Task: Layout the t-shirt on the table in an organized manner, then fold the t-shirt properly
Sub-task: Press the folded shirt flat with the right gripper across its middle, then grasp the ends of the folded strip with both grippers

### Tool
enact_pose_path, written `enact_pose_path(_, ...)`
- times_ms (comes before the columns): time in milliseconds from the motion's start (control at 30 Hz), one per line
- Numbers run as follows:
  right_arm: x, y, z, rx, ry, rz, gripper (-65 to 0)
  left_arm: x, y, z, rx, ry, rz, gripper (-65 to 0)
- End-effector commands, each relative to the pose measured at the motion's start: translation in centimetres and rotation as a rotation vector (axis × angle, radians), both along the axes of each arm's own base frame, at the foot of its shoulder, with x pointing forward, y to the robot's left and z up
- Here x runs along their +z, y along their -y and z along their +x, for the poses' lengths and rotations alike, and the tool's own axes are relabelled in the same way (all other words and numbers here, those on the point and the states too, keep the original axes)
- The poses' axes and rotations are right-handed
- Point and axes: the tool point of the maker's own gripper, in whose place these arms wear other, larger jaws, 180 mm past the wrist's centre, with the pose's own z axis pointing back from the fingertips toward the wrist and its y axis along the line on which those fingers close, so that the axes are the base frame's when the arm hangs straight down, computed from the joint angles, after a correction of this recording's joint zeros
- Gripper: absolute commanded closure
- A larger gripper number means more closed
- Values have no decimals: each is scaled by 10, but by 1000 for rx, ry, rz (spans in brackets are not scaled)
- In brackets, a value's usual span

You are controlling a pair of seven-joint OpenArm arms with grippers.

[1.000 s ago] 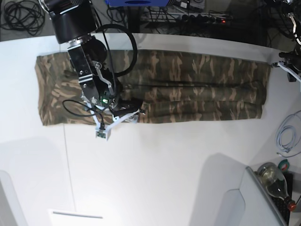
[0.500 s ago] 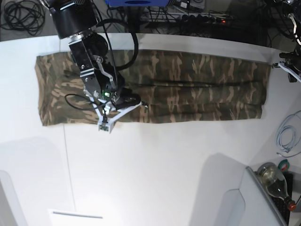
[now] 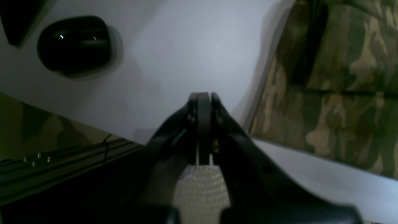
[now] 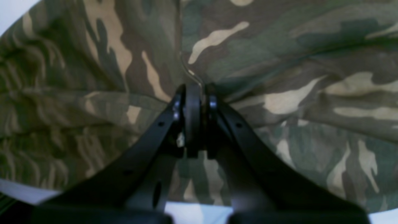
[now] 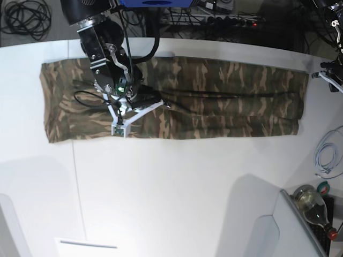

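Note:
The t-shirt point(image 5: 230, 96), in green, brown and tan camouflage, lies as a long flat strip across the white table point(image 5: 187, 187). My right gripper point(image 5: 162, 105) sits over the strip's left-middle part. In the right wrist view this gripper point(image 4: 196, 88) is shut on a small pinch of the t-shirt point(image 4: 279, 62), and the cloth puckers toward its tips. My left gripper point(image 5: 322, 75) hovers just off the strip's right end. The left wrist view shows it point(image 3: 202, 95) shut and empty over bare table, with the t-shirt point(image 3: 342, 93) to its right.
A glass bottle point(image 5: 313, 206) and a coiled white cable point(image 5: 327, 155) lie at the right edge. Dark cables and a power strip point(image 5: 225, 21) run behind the table. A black rounded object point(image 3: 74, 43) rests on the table near my left gripper.
My right gripper has moved from the shirt's near edge toward the back, over the strip, and has shut on the cloth. The left arm has barely moved.

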Motion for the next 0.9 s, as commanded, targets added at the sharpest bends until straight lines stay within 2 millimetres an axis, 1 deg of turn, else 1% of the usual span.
enact_pose_path(0, 14, -6, 10, -9, 41, 26, 0, 15, -8, 8, -10, 32, 36, 0)
enact_pose_path(133, 13, -6, 8, -10, 38, 28, -6, 16, -8, 8, -10, 35, 37, 0)
enact_pose_path(167, 13, -6, 8, -10, 36, 27, -21, 16, -8, 8, -10, 35, 37, 0)
enact_pose_path(200, 12, -6, 7, -10, 33, 27, -51, 16, -8, 8, -10, 35, 37, 0)
enact_pose_path(300, 11, -7, 0, -7, 15, 36, -192, 16, -9, 8, -9, 36, 37, 0)
enact_pose_path(333, 16, -8, 1, -7, 19, 44, -234, 16, -9, 8, -8, 36, 38, 0)
enact_pose_path(367, 21, -9, 2, -7, 26, 54, -260, 17, -10, 8, -7, 37, 40, 0)
enact_pose_path(400, 30, -10, 5, -8, 46, 65, -278, 17, -10, 8, -5, 37, 40, 0)
enact_pose_path(433, 39, -7, 7, -12, 74, 70, -285, 17, -10, 8, -5, 37, 40, 0)
enact_pose_path(467, 48, -4, 8, -20, 107, 72, -285, 17, -10, 8, -6, 38, 41, 0)
enact_pose_path(500, 55, 7, 11, -43, 136, 64, -285, 17, -10, 8, -6, 38, 41, 0)
enact_pose_path(567, 60, 46, 18, -114, 176, 12, -284, 20, -7, 10, -20, 47, 41, 0)
enact_pose_path(600, 59, 60, 20, -146, 183, -6, -281, 22, -2, 12, -32, 53, 43, 0)
enact_pose_path(633, 57, 78, 22, -182, 188, -33, -258, 24, 2, 15, -41, 61, 44, 0)
enact_pose_path(667, 52, 94, 22, -212, 183, -58, -218, 20, 10, 16, -48, 64, 30, 0)
enact_pose_path(700, 45, 108, 20, -236, 167, -79, -155, 15, 20, 19, -65, 63, 15, 0)
enact_pose_path(733, 38, 120, 19, -263, 152, -99, -69, 10, 31, 24, -90, 59, 0, 0)
enact_pose_path(767, 31, 127, 17, -278, 136, -112, 0, 5, 43, 29, -119, 52, -15, 0)
enact_pose_path(800, 22, 136, 14, -297, 118, -128, 0, -4, 58, 32, -152, 35, -37, 0)
enact_pose_path(867, 11, 153, 10, -339, 98, -153, -27, -18, 83, 38, -219, 5, -63, 0)
